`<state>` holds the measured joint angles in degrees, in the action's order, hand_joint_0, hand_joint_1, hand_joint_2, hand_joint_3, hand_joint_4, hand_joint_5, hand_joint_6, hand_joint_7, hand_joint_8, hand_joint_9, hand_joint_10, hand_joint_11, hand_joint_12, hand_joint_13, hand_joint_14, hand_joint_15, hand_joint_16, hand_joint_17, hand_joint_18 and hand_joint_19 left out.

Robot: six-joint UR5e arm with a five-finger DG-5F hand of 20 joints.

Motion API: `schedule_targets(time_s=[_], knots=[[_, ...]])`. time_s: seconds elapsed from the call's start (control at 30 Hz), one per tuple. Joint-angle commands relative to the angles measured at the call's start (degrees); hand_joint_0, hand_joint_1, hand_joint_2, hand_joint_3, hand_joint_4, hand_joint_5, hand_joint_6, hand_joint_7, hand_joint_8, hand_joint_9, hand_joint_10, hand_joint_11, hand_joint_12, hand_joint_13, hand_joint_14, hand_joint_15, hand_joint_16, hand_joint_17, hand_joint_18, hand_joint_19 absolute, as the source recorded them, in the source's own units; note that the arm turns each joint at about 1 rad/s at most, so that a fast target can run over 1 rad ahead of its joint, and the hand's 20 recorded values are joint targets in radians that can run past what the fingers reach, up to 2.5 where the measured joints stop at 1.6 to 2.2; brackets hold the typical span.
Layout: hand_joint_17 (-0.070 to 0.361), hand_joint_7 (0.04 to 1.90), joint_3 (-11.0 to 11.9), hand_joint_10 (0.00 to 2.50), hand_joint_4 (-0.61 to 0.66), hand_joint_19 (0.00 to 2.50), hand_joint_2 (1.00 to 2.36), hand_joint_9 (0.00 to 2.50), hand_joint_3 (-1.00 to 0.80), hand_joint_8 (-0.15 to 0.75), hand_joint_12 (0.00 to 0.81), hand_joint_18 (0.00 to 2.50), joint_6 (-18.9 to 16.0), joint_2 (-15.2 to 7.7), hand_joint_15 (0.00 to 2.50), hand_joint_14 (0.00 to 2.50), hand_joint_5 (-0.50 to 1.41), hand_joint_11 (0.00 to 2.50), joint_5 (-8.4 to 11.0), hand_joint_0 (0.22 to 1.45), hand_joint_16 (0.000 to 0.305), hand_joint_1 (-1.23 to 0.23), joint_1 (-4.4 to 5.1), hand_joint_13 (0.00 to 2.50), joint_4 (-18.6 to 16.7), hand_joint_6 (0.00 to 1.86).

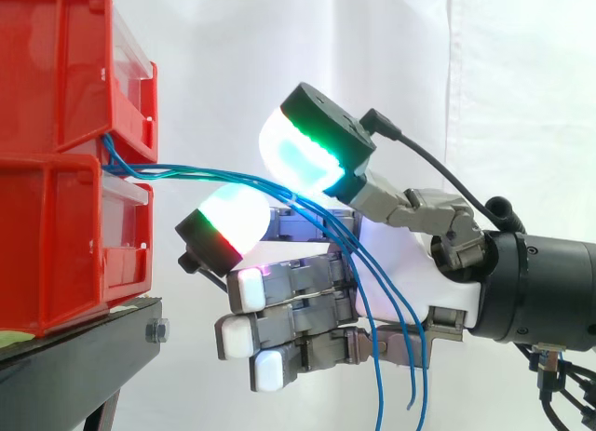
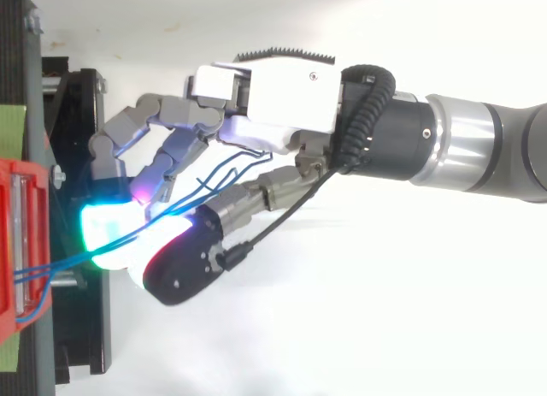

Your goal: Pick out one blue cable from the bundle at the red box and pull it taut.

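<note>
The stacked red bins (image 1: 56, 161) fill the left of the side view on the black stand (image 1: 74, 347), with the white curtain (image 1: 372, 59) behind. The robot hand (image 1: 410, 254) reaches in from the right, its fingers pointing at the bins.

The bundle of blue cables (image 1: 205, 173) leaves the gap between the upper and lower bin. It runs slack to the right, crosses the palm and hangs loose below the wrist. The robot hand is apart. The green-glowing upper pad (image 1: 293, 152) and the green-and-red pad below it (image 1: 233, 217) stand on either side of the bundle, with a gap between them and nothing clamped.

The step in hand looks like singling out one strand. To do it well, the two glowing pads should close on the topmost cable alone, near where the strands fan apart. Closing on the whole bundle would miss the aim. A firm pinch is needed before any pull, as the cable is thin and may slip.

The bin lips and the stand's corner lie near the lower white pads (image 1: 247, 287), so there is little room on the bin side. The right, back along the arm, is open for the pull.
</note>
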<state>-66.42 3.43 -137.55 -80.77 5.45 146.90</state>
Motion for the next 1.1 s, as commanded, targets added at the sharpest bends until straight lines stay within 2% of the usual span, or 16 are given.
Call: schedule_targets(time_s=[0.0, 0.07, 0.23, 0.53, 1.07], knots=[[0.093, 1.02, -0.03, 0.02, 0.07, 0.74, 1.0, 1.0, -0.5, 0.241, 0.307, 0.76, 0.0, 0.0, 0.63, 0.02, -0.2, 0.75, -0.09, 0.55, 0.041, -0.52, 0.0, 0.9, 0.49, 0.9], [0.09, 1.04, -0.03, 0.02, 0.06, 0.74, 1.01, 0.97, -0.44, 0.24, 0.303, 0.74, -0.09, 0.0, 0.64, 0.02, -0.2, 0.76, -0.09, 0.6, 0.04, -0.53, 0.0, 0.9, 0.76, 0.91], [0.091, 1.06, -0.03, 0.02, 0.06, 0.73, 1.02, 0.91, -0.29, 0.239, 0.302, 0.73, 0.0, 0.0, 0.64, 0.02, -0.21, 0.75, -0.09, 0.6, 0.04, -0.63, 0.0, 0.89, 0.85, 0.92], [0.09, 1.1, -0.03, 0.02, 0.01, 0.73, 1.03, 0.92, -0.24, 0.237, 0.299, 0.73, -0.09, 0.0, 0.64, 0.02, -0.21, 0.75, -0.09, 0.63, 0.04, -0.73, -0.17, 0.89, 1.02, 0.93], [0.09, 1.05, -0.03, 0.02, -0.02, 0.71, 1.01, 0.94, -0.39, 0.227, 0.292, 0.76, 0.27, 0.0, 0.65, 0.02, -0.21, 0.75, -0.09, 0.71, 0.04, -0.81, -0.17, 0.91, 1.02, 0.94]])
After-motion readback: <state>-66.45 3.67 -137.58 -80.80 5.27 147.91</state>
